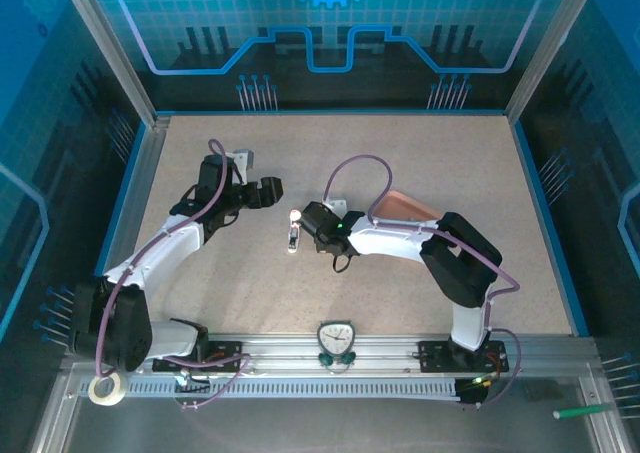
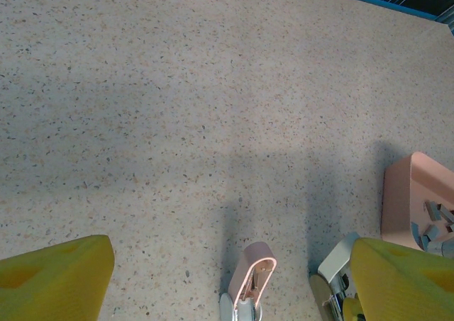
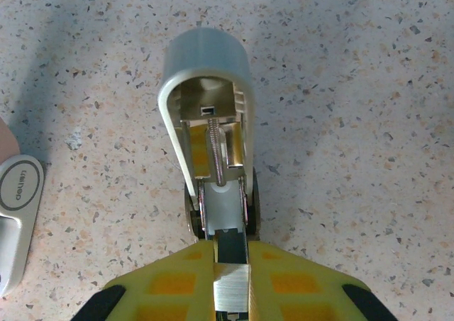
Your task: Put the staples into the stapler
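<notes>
The stapler (image 1: 292, 231) lies mid-table with its pale pink lid (image 2: 254, 271) swung up and open. Inside the open lid (image 3: 206, 94) a spring and a metal channel are visible. My right gripper (image 3: 230, 254) is shut on the metal part of a second, grey-lidded stapler, with yellow fingers (image 3: 170, 282) on both sides of it. It sits just right of the stapler in the top view (image 1: 318, 229). My left gripper (image 1: 266, 191) is open and empty, up and left of the stapler. Its yellow fingers (image 2: 57, 278) stand wide apart. Staples (image 2: 433, 222) lie loose in the salmon-pink tray (image 2: 404, 186).
The tray (image 1: 405, 205) lies behind the right forearm. The pink stapler's white rounded part (image 3: 18, 207) with an oval mark lies just left of the right gripper. A timer (image 1: 335, 338) and a tape roll (image 1: 105, 388) lie on the front rail.
</notes>
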